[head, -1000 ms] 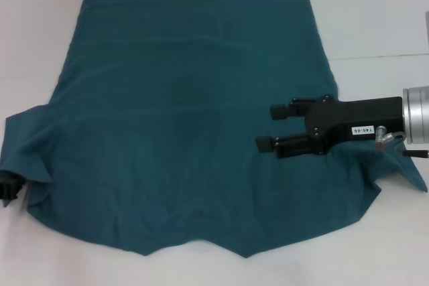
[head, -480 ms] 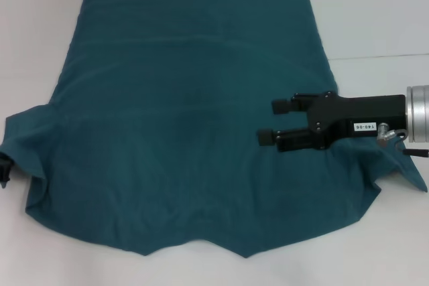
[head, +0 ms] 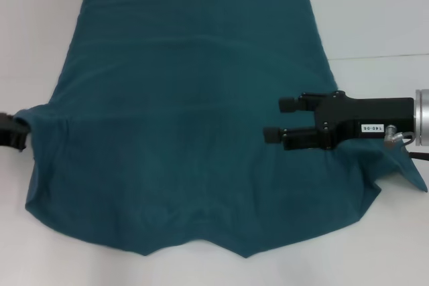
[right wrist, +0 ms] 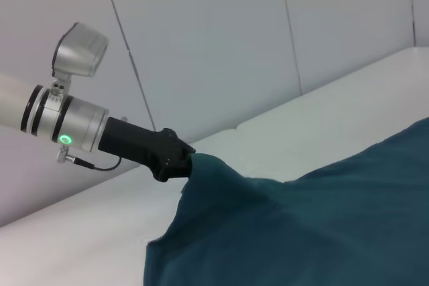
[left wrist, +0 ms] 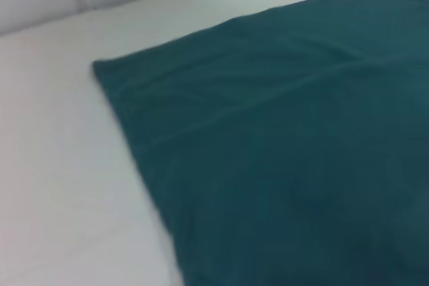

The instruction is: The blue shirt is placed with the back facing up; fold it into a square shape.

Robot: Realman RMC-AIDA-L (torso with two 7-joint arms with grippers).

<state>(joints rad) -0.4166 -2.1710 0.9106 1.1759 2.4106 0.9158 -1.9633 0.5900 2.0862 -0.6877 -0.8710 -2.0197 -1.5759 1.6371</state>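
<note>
The blue shirt (head: 181, 118) lies spread flat on the white table (head: 375, 18), hem at the far side and collar notch near me. My right gripper (head: 273, 120) hovers open over the shirt's right part, nothing between its fingers; the right sleeve (head: 402, 169) sticks out beneath the arm. At the far left edge my left gripper (head: 9, 132) sits by the left sleeve. The right wrist view shows that left gripper (right wrist: 182, 163) shut on the sleeve tip, lifting the blue shirt (right wrist: 315, 226) into a peak. The left wrist view shows only a flat shirt corner (left wrist: 281, 165).
A seam in the table top (head: 379, 55) runs across at the right. White wall panels (right wrist: 221, 38) stand behind the table. Bare table surface (left wrist: 60, 179) lies to the left of the shirt.
My left gripper has moved away from me along the left edge, drawing the left sleeve up and inward. My right gripper has drifted slightly to the right, still open.
</note>
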